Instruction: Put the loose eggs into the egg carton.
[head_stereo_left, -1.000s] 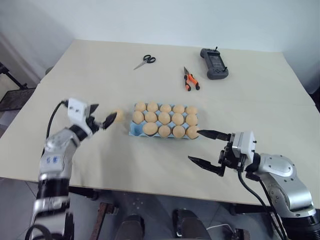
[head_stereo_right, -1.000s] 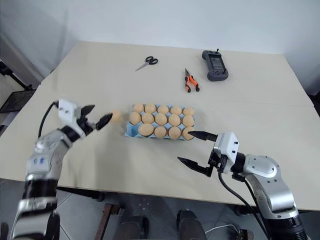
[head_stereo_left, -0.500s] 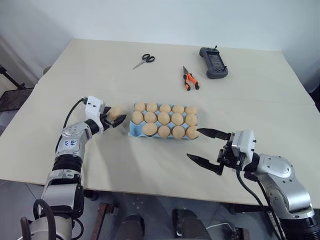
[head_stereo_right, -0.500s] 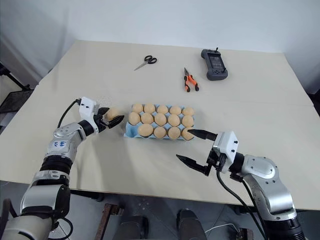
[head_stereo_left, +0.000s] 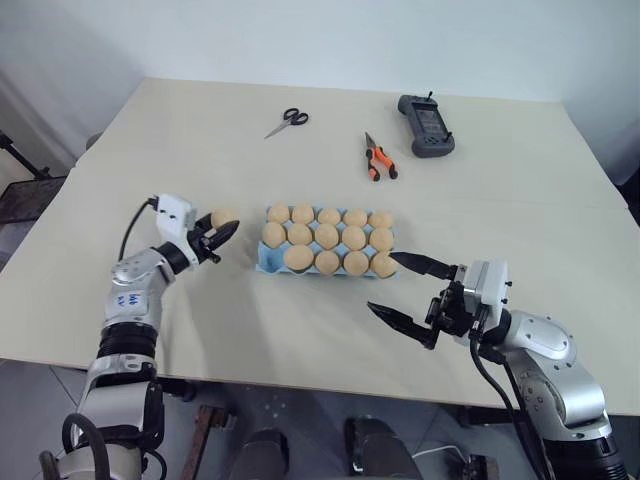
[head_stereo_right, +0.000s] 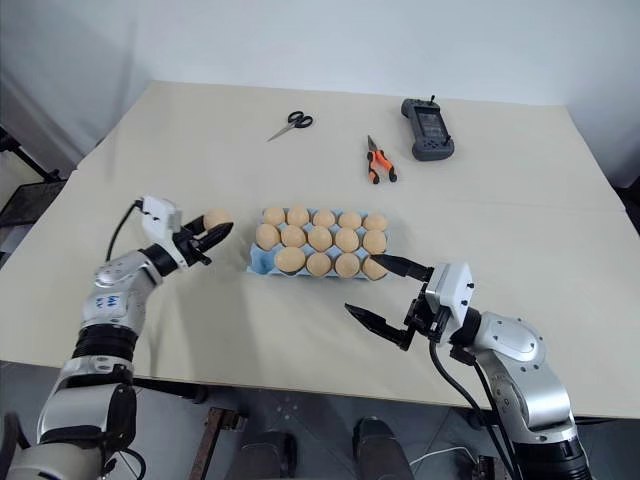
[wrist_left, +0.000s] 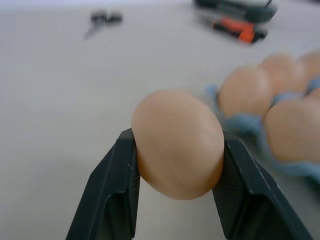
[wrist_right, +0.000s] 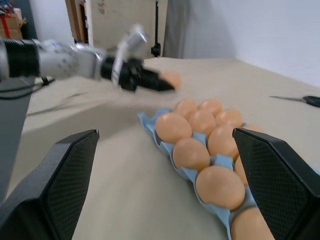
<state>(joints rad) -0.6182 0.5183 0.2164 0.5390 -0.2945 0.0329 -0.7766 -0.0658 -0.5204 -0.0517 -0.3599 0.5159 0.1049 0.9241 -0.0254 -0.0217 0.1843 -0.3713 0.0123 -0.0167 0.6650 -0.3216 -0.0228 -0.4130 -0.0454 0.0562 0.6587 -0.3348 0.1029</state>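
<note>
The light blue egg carton (head_stereo_left: 267, 262) lies mid-table with tan eggs in its cups; its near left corner cup is bare. Just left of it, my left gripper (head_stereo_left: 217, 236) is shut on one loose egg (head_stereo_left: 224, 217). In the left wrist view the egg (wrist_left: 177, 142) sits pinched between both black fingers (wrist_left: 112, 190), and I cannot tell whether it rests on the table. My right gripper (head_stereo_left: 381, 281) hangs open with nothing in it, near the carton's near right corner. The right wrist view looks along the carton (wrist_right: 150, 125) toward the held egg (wrist_right: 172, 78).
At the far side of the beige table (head_stereo_left: 200, 150) lie scissors (head_stereo_left: 288, 121), orange-handled pliers (head_stereo_left: 380, 160) and a black handheld controller (head_stereo_left: 427, 125). The table's near edge runs just beneath both forearms.
The left gripper reached the loose egg with open fingers, closed on it, and drew slightly back to the left. The right gripper stayed open in place.
</note>
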